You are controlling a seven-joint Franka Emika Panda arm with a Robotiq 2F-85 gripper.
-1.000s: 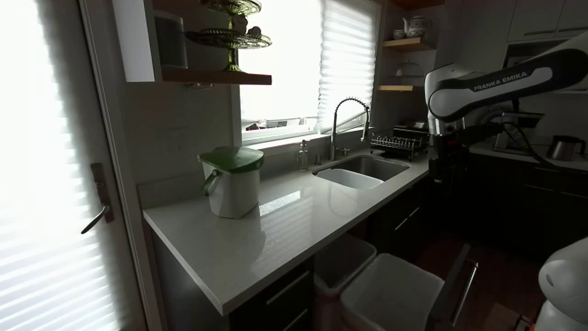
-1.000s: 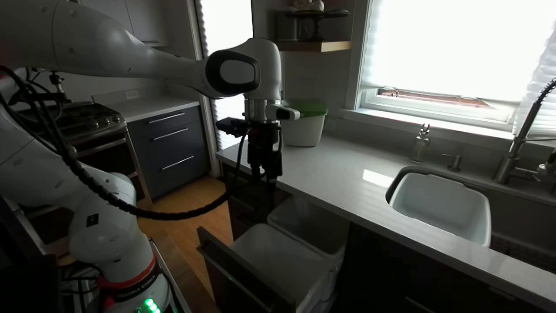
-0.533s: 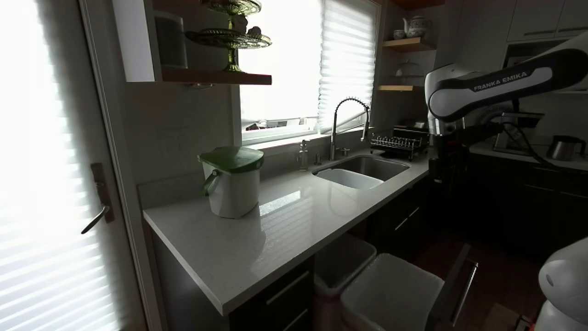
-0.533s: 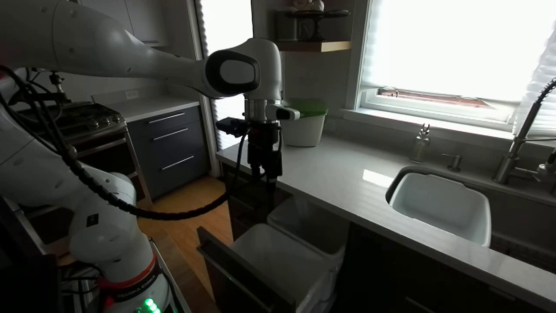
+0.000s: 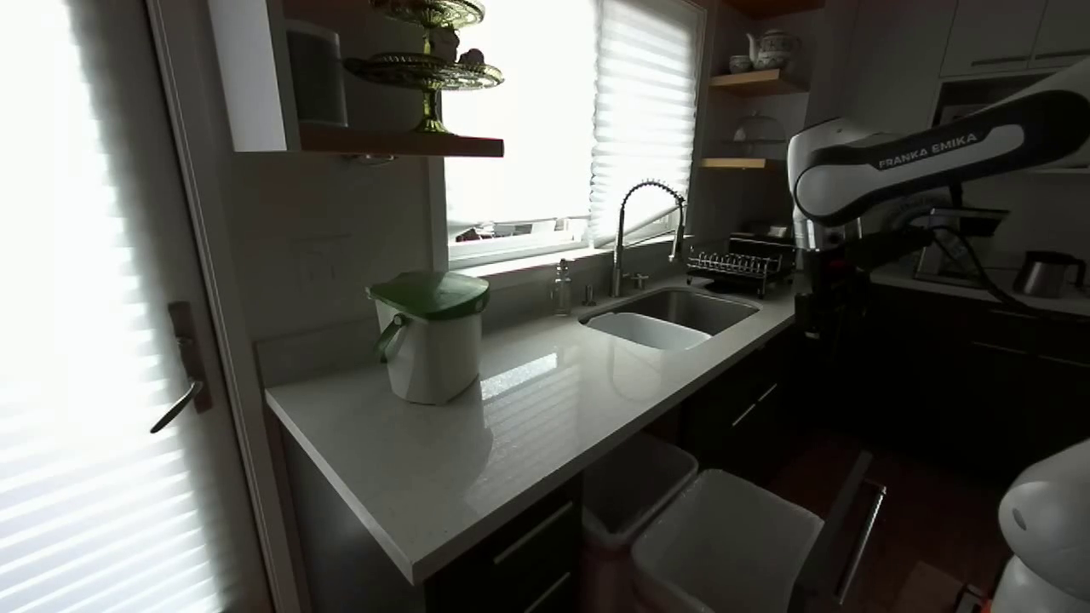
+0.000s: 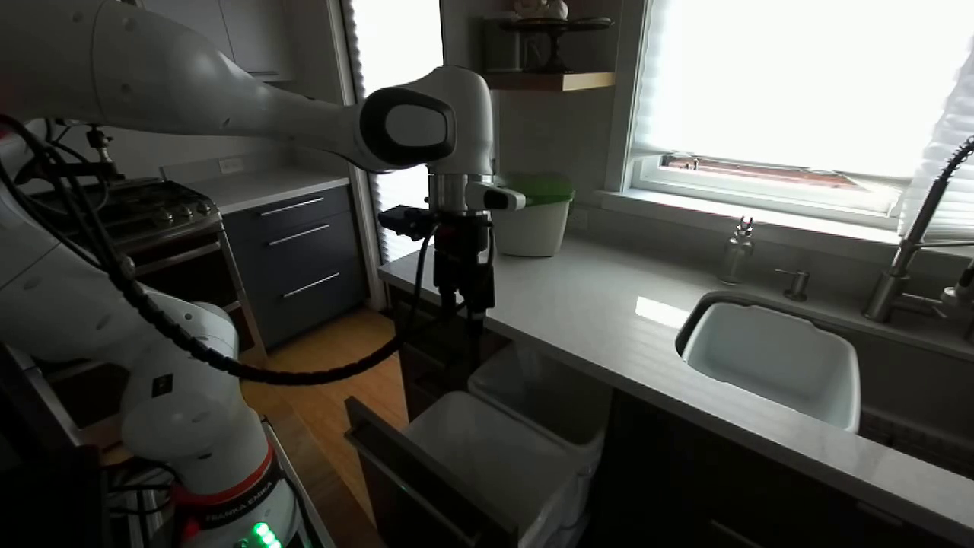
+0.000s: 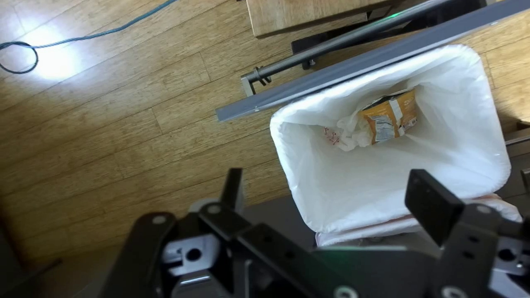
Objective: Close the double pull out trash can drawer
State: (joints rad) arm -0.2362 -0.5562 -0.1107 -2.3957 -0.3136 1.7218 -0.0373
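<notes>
As is seen in both exterior views, the drawer (image 6: 415,468) is pulled out from beneath the counter (image 6: 593,304), two bins (image 6: 494,445) held in it (orange packet (image 7: 391,116) in the front one). Above them the gripper (image 7: 326,182) is pointed down, jaws spread wide, nothing grasped.

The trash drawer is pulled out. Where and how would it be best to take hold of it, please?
Probably by the bar handle, away from its end post, coming from above. The bar stands off the drawer front, leaving a gap to reach into. The gripper points down, open, but would likely need to shift and turn to straddle the bar.
</notes>
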